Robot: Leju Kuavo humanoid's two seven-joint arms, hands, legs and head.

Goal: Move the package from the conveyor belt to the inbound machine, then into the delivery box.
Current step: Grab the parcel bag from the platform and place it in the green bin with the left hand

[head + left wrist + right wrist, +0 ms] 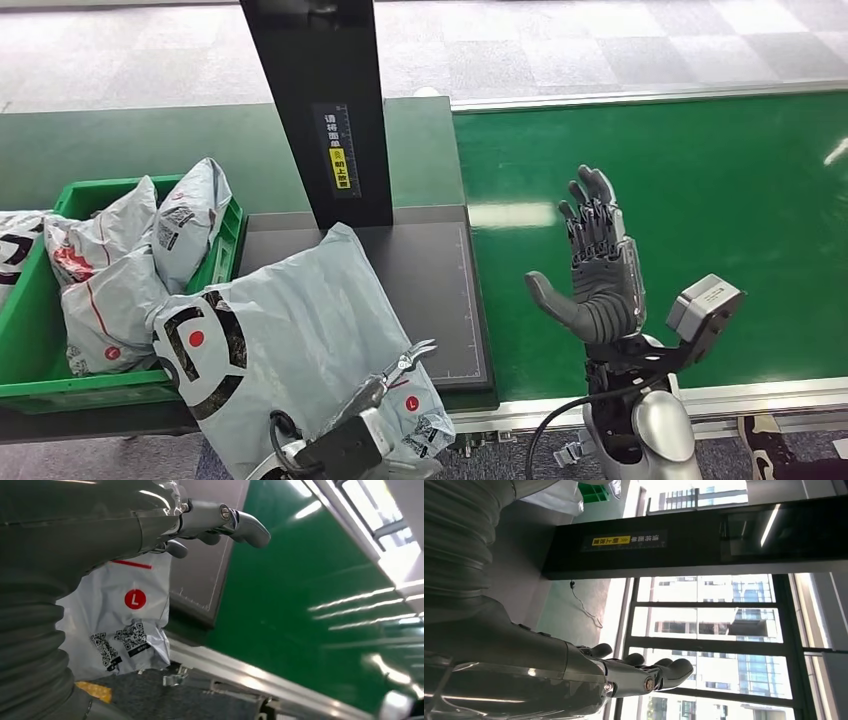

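Observation:
A large grey package [290, 340] with black-and-red markings lies on the inbound machine's dark platform [440, 300]. Its near end hangs over the front edge beside the green delivery box [30, 370]. My left hand [395, 375] is over the package's near right corner. In the left wrist view its fingers stick out together over the platform, with nothing pinched; the package [125, 615] shows beneath the hand. My right hand [600, 270] is raised over the green conveyor belt [700, 210], fingers spread and empty.
The machine's black post [320, 100] with a yellow label stands at the back of the platform. Several grey packages [120, 270] fill the box. A metal rail [750, 395] runs along the belt's near edge.

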